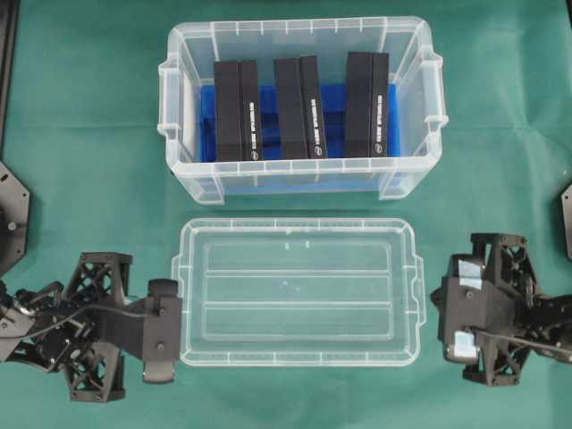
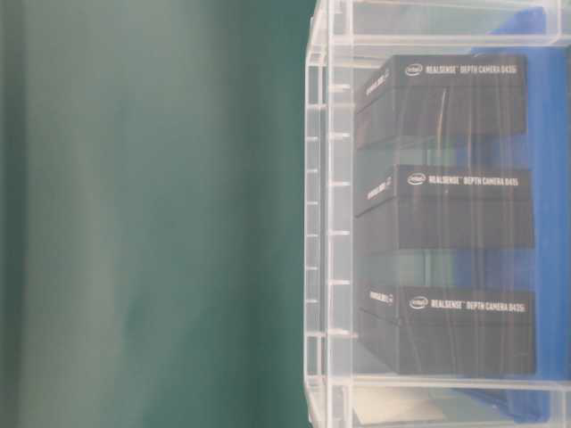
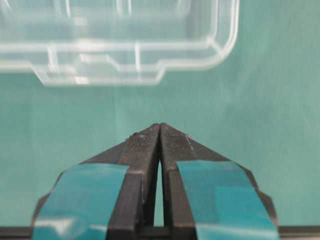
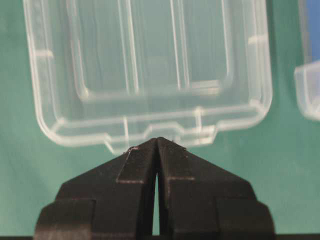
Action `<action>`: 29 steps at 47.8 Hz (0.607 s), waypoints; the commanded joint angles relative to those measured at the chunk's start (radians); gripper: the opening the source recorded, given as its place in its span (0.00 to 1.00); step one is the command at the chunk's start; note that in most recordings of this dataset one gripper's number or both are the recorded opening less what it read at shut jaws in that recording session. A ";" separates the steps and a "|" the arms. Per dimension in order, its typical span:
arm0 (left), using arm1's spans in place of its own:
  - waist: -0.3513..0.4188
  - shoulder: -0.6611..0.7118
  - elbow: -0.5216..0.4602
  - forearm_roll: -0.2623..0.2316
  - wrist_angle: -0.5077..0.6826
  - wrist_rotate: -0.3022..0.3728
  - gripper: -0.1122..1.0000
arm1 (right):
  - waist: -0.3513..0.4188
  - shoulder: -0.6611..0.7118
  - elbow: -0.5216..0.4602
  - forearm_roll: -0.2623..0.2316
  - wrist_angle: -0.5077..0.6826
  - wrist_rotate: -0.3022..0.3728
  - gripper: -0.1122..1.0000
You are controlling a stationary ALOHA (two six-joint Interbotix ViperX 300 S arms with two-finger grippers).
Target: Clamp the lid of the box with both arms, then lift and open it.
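Note:
The lid (image 1: 299,290) lies flat on the green mat, in front of the box (image 1: 179,116), which stands open with three black blocks (image 1: 298,107) on its blue floor. My left gripper (image 1: 168,331) sits at the lid's left edge, shut and empty. In the left wrist view its teal-padded tips (image 3: 160,126) meet a short way from the lid's side tab (image 3: 105,75). My right gripper (image 1: 441,308) hovers just off the lid's right edge, also shut and empty. Its tips (image 4: 157,140) point at the lid's side tab (image 4: 160,130).
The table-level view shows the box wall (image 2: 328,223) and the labelled black blocks (image 2: 446,209) from the side. Green mat (image 1: 89,134) surrounds everything. Black arm mounts (image 1: 11,214) show at the left and right edges.

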 commanded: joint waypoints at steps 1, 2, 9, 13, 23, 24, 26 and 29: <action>-0.002 -0.026 -0.057 0.052 -0.002 0.006 0.11 | -0.003 -0.025 -0.058 -0.040 0.002 0.002 0.10; 0.000 -0.032 -0.066 0.064 0.000 0.008 0.11 | -0.005 -0.029 -0.067 -0.057 0.005 -0.002 0.10; 0.018 -0.084 -0.124 0.135 0.000 0.054 0.11 | -0.020 -0.063 -0.112 -0.167 0.043 -0.005 0.10; 0.043 -0.115 -0.147 0.164 -0.002 0.084 0.11 | -0.034 -0.101 -0.127 -0.249 0.071 -0.005 0.10; 0.140 -0.196 -0.170 0.186 -0.035 0.178 0.11 | -0.109 -0.207 -0.120 -0.370 0.078 -0.005 0.10; 0.149 -0.204 -0.169 0.186 -0.044 0.190 0.11 | -0.123 -0.224 -0.115 -0.383 0.075 -0.005 0.10; 0.169 -0.221 -0.164 0.186 -0.066 0.215 0.11 | -0.144 -0.245 -0.110 -0.402 0.071 -0.005 0.10; 0.199 -0.252 -0.152 0.186 -0.106 0.249 0.11 | -0.179 -0.278 -0.098 -0.433 0.060 -0.005 0.10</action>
